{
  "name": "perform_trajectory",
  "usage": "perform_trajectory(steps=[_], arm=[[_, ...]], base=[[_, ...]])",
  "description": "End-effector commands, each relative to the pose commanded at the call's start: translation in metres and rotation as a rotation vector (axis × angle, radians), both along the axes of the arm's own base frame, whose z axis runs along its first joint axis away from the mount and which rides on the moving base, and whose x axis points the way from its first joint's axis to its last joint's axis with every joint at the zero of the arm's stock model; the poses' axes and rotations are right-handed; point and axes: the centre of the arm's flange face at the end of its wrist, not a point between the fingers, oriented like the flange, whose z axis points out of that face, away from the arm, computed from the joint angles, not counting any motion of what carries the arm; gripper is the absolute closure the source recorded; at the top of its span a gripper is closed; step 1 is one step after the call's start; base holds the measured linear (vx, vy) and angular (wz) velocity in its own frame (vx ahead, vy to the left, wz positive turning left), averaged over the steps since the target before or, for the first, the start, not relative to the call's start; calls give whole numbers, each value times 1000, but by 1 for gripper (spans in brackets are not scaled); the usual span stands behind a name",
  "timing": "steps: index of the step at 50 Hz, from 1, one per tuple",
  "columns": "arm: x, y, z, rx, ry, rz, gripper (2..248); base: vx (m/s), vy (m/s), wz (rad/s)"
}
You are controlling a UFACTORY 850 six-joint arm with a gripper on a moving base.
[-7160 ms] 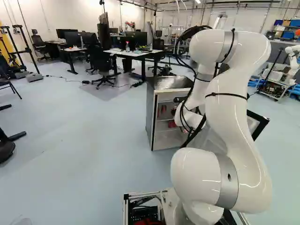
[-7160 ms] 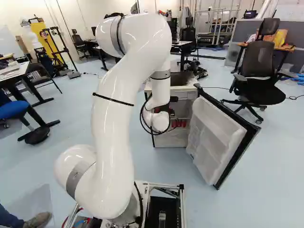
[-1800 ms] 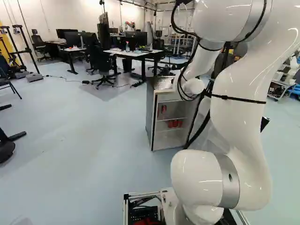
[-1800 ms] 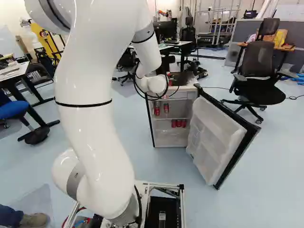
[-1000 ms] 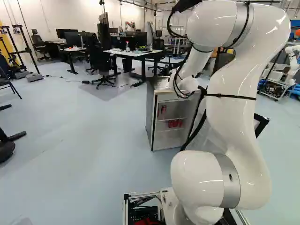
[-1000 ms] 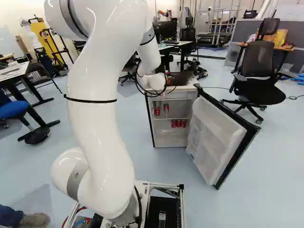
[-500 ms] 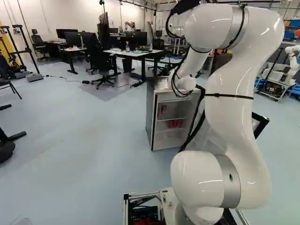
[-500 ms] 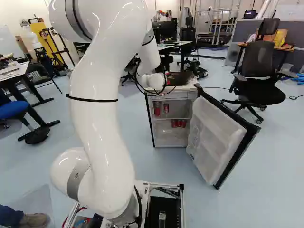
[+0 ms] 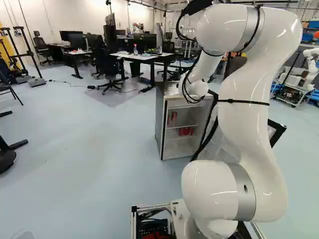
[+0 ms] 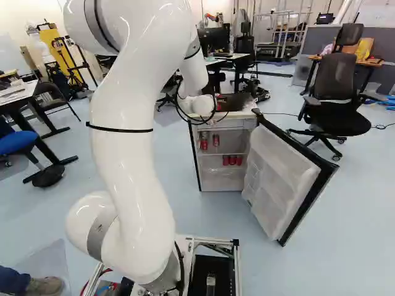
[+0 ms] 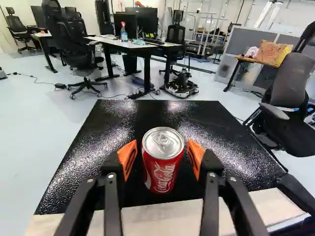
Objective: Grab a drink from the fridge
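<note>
Release step, likely — gripper (image 11: 162,151) loose, open left and right of the soda can (image 11: 161,173) atop the fridge (image 11: 81,177); next, back straight off.

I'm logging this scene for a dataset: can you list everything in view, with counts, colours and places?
Drink can: one, red and silver, upright on the fridge top
Shelf cans: five, red, two on the upper shelf, three below
Fridge: one, grey-sided, black-topped, ahead
Fridge door: one, white inside, black-edged, open
Spray bottle: one, red-topped, on a desk
Desks: several, mostly white-topped, beyond and beside
Monitors: several, black, on desks
Office chairs: several, mostly black, around desks
Another robot: white, right of left base view
Arm: one, white, reaching to the fridge
Gripper: one, black, orange pads either side of the can
</note>
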Motion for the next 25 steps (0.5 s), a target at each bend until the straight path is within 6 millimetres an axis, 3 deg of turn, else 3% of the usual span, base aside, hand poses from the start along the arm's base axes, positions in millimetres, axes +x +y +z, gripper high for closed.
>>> perform_trajectory(steps=[1,2,6,7,12,13,25], arm=[[0,0,0,0,0,0,104],[0,0,0,0,0,0,69],[0,0,0,0,0,0,69],[0,0,0,0,0,0,32],[-3,0,0,0,2,-1,32],[-4,0,1,1,3,-1,3],[-25,1,3,4,15,-8,3]], base=[[0,0,0],[0,0,0],[0,0,0],[0,0,0],[0,0,0],[0,0,0],[0,0,0]])
